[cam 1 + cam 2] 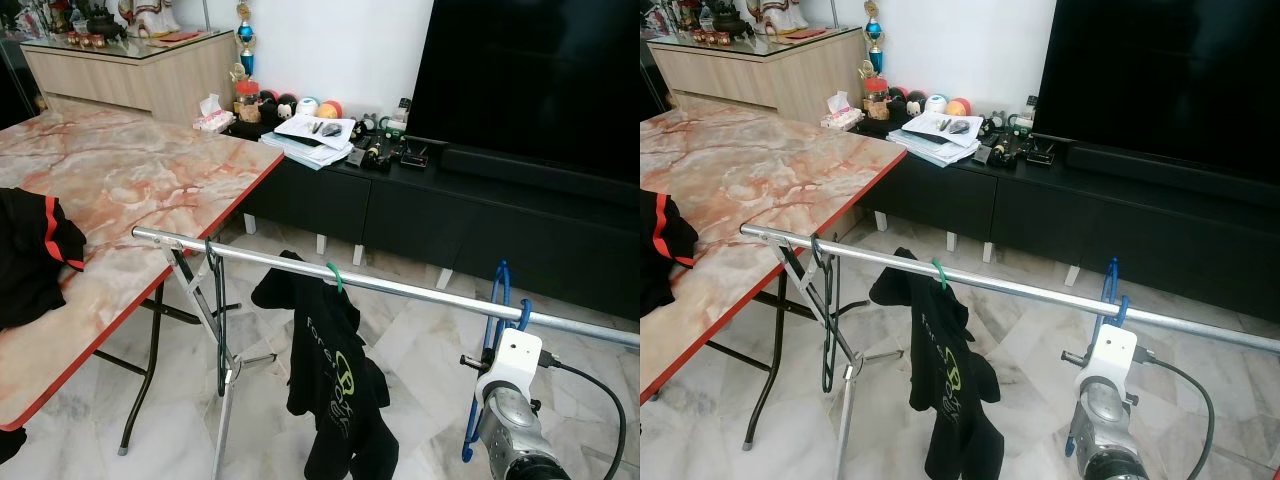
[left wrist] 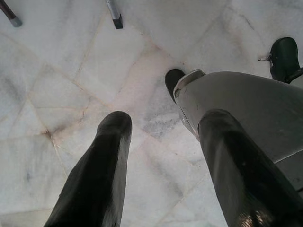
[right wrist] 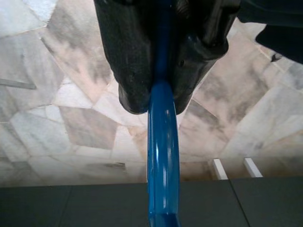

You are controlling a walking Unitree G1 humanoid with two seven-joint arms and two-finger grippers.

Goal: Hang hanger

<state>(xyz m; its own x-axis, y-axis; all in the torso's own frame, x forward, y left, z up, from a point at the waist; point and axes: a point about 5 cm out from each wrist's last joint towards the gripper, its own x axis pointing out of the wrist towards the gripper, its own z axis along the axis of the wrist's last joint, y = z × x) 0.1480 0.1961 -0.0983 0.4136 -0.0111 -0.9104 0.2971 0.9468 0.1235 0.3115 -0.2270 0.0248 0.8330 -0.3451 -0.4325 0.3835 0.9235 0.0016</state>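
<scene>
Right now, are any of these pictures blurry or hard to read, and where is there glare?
Both eye views are sharp and evenly daylit, with soft sheen on the marble table and the metal rail. The left wrist view blurs its near fingers over bright, washed-out floor. The right wrist view shows a glossy highlight down the blue hanger, its fingers dark and close.

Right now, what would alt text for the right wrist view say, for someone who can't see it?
The right gripper has its two black fingers clamped on a blue hanger, which runs on past the fingertips. Beyond it lie a pale marble floor and a dark cabinet.
</scene>
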